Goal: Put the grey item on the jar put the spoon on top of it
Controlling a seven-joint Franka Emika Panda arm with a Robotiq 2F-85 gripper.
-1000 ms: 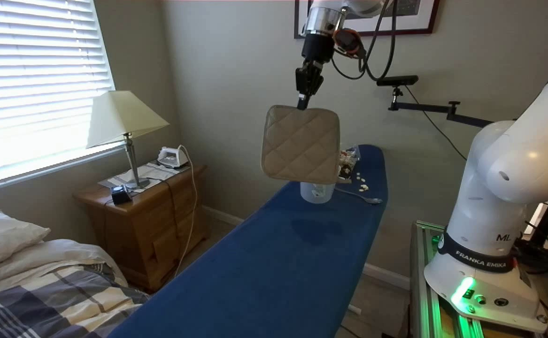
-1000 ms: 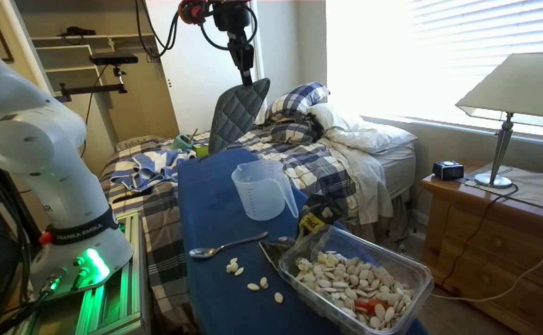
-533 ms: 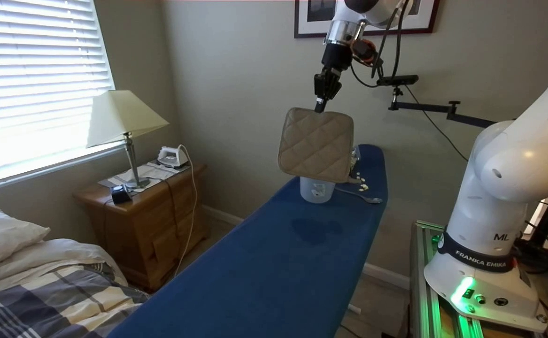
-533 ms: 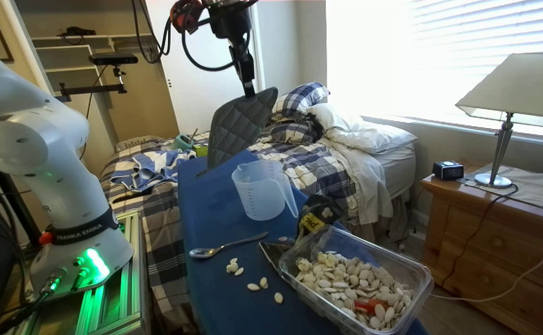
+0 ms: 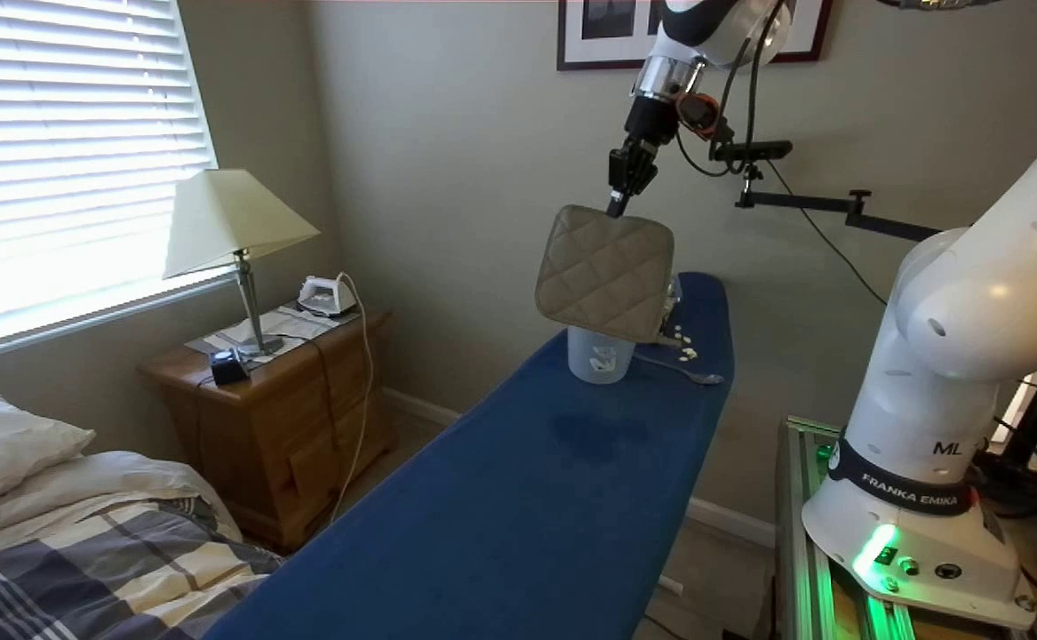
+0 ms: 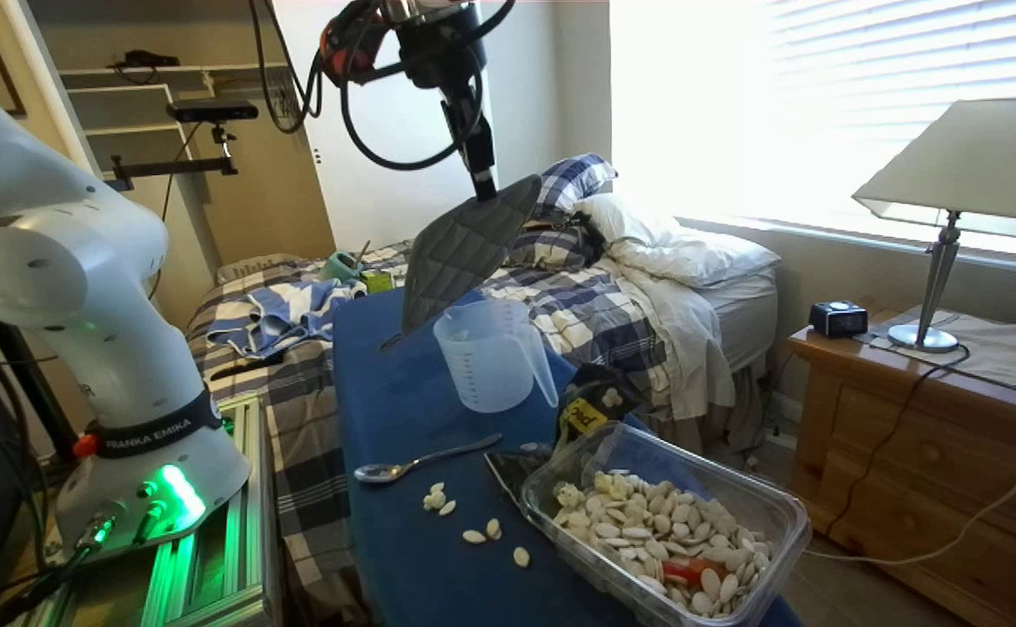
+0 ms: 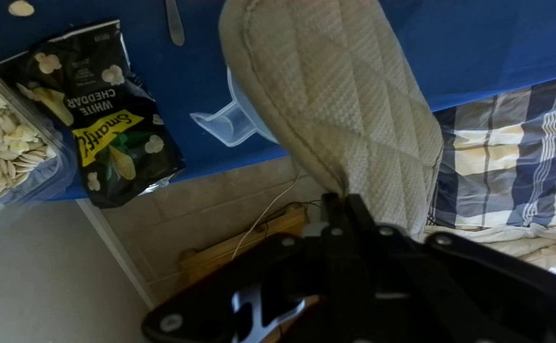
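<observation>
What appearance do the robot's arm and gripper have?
The Franka Emika Panda arm is white and smoothly rounded. A black band lettered FRANKA EMIKA rings its base, above a green light. Black cables loop near a silver wrist collar. The Robotiq gripper is black, with slim fingers.

In both exterior views we find white window blinds [image 5: 65, 151] so bright that parts of them wash out. Near them we see a shaded lamp [image 5: 238, 222] on a wooden nightstand [image 5: 278, 427]. In an exterior view a plain grey-beige wall [image 5: 447, 160] bears a framed picture [image 5: 609, 31], cut off at the top. We also make out a plaid-covered bed [image 6: 621, 313], open shelves [image 6: 124, 89] and, in the wrist view, brownish floor [image 7: 177, 209] with faint lines.
</observation>
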